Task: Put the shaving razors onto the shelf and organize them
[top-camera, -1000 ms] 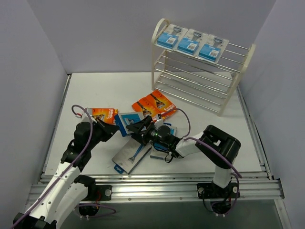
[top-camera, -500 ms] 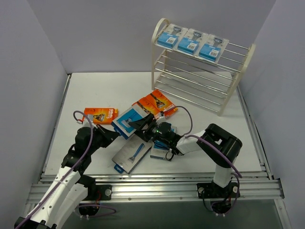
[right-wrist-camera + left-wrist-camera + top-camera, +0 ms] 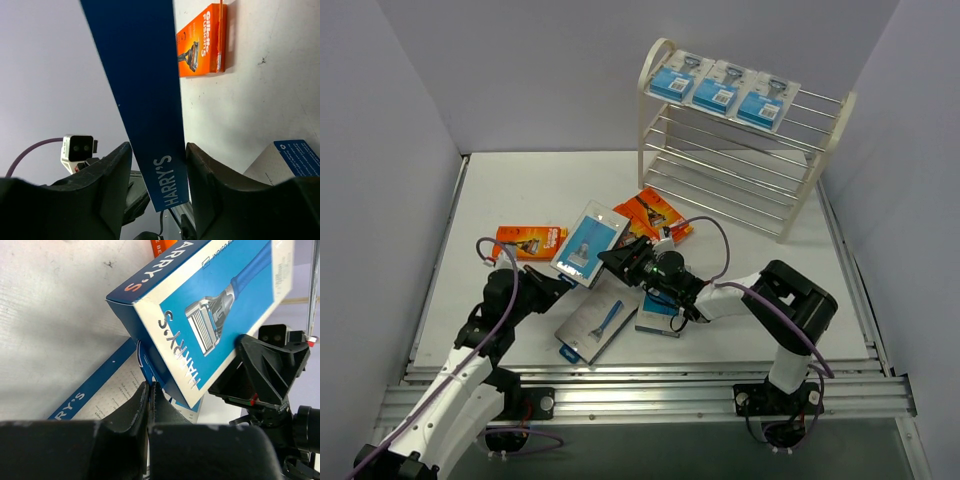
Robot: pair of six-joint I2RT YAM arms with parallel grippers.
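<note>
Straddling tilted blue razor box (image 3: 588,245) with right end effector (image 3: 617,262), clamping unclear; closed left end effector (image 3: 149,390) just beneath.

shelf (image 3: 642,120) lower tiers free, three packs (image 3: 720,86) atop, loose packs (image 3: 595,325) crowding table (image 3: 530,185)

- You're in a robot lab cell, not a shop: plain pale walls (image 3: 390,120) box in one white table (image 3: 520,190).
- Your arm bases (image 3: 777,398) bolt to an aluminium rail (image 3: 650,395), cables (image 3: 503,300) exposed.
- One small shelf (image 3: 641,130) sits on the table itself.
</note>
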